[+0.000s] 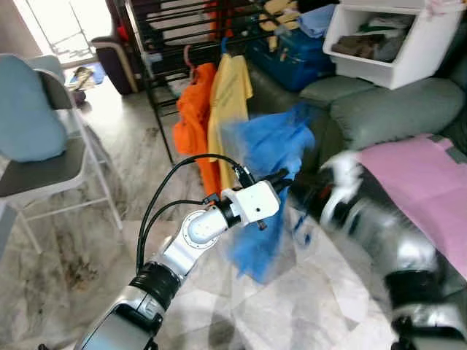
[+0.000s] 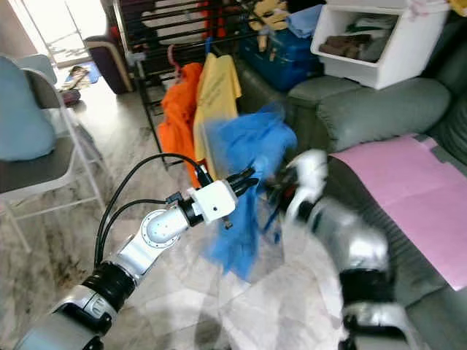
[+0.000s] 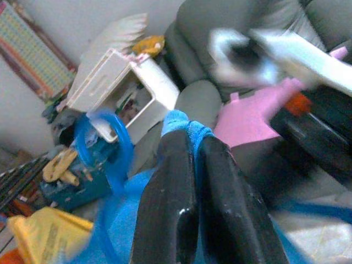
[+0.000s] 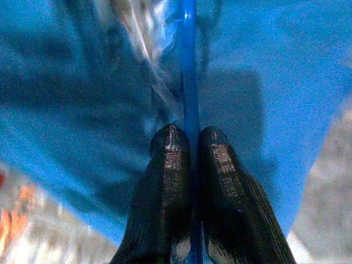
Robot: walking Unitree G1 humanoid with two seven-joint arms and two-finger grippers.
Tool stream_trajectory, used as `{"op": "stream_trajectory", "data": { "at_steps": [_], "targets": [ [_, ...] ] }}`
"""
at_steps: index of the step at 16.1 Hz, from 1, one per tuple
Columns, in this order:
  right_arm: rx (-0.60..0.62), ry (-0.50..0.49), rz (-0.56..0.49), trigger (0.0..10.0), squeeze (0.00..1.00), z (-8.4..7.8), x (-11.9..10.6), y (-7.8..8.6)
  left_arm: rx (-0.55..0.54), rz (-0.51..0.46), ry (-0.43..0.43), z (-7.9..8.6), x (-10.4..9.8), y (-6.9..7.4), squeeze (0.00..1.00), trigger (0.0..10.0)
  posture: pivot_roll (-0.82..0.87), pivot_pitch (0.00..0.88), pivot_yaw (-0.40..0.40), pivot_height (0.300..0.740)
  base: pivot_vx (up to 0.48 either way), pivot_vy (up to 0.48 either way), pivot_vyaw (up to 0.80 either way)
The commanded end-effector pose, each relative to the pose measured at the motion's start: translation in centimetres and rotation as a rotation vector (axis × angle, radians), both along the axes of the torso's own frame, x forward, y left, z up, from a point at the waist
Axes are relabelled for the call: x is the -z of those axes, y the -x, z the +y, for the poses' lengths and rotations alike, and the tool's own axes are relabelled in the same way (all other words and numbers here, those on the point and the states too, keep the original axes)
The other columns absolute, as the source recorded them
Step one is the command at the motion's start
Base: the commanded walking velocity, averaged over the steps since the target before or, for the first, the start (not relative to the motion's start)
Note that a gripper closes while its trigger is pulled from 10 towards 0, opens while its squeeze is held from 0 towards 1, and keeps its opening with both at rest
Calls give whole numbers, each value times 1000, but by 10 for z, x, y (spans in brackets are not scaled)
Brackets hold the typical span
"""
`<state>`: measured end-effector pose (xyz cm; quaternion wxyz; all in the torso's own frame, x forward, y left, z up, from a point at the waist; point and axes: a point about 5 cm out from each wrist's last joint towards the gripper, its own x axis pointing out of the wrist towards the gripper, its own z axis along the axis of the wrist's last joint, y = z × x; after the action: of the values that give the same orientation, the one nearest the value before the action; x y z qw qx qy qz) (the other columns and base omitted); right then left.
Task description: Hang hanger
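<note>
**Left eye view: both grippers clamp a blue garment and its hanger**

Left eye view shows a grey-green fabric sofa [image 1: 387, 109] along the right side, with a pink sheet [image 1: 423, 189] spread on its seat and a white plastic storage bin [image 1: 394, 44] on top. A black metal drying rack [image 1: 168, 44] stands ahead, carrying an orange garment [image 1: 193, 124] and a yellow shirt [image 1: 230, 102] side by side. A grey folding chair with a pale blue cushion [image 1: 33, 124] stands well to the left, with open marble floor [image 1: 95, 240] between it and the robot.

A bright blue cloth garment [image 1: 266, 153] hangs in mid-air just right of the yellow shirt, below rack height. The silver left arm reaches forward and up; the left gripper [image 3: 190, 159] has its fingers pressed together on the blue cloth. The right arm, blurred, comes in from the sofa side; the right gripper [image 4: 190, 137] is pinched tight on the thin blue plastic hanger [image 4: 188, 66], whose rod runs between its fingertips against the cloth.
</note>
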<state>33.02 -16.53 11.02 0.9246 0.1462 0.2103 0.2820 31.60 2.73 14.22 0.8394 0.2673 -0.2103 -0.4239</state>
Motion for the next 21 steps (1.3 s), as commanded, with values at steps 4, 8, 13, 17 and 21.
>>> {"op": "stream_trajectory", "data": {
  "at_steps": [4, 8, 13, 17, 21],
  "targets": [
    [697, -47, -65, 10000, 0, -85, -21, -25, 31, 54, 73, 2, -12, 4, 0, 10000, -188, 0, 56, 740, 0, 0, 0],
    [850, -186, -209, 10000, 0, -103, -52, -35, 111, 117, 31, 0, 0, 17, 0, 10000, -187, 0, 51, 740, 0, 0, 0],
    [788, -519, -294, 10000, 0, -81, -91, -54, 159, 217, -110, 8, 30, 30, 0, 10000, -182, 0, 48, 740, 0, 0, 0],
    [437, -70, -550, 10000, 0, -36, -110, -56, 178, 257, -227, 14, 48, 36, 0, 10000, -178, 0, 43, 740, 0, 0, 0],
    [336, -184, -562, 10000, 0, -21, -117, -52, 159, 281, -250, 17, 57, 36, 557, 10000, -179, 0, 35, 740, 0, 0, 0]
  ]
}}
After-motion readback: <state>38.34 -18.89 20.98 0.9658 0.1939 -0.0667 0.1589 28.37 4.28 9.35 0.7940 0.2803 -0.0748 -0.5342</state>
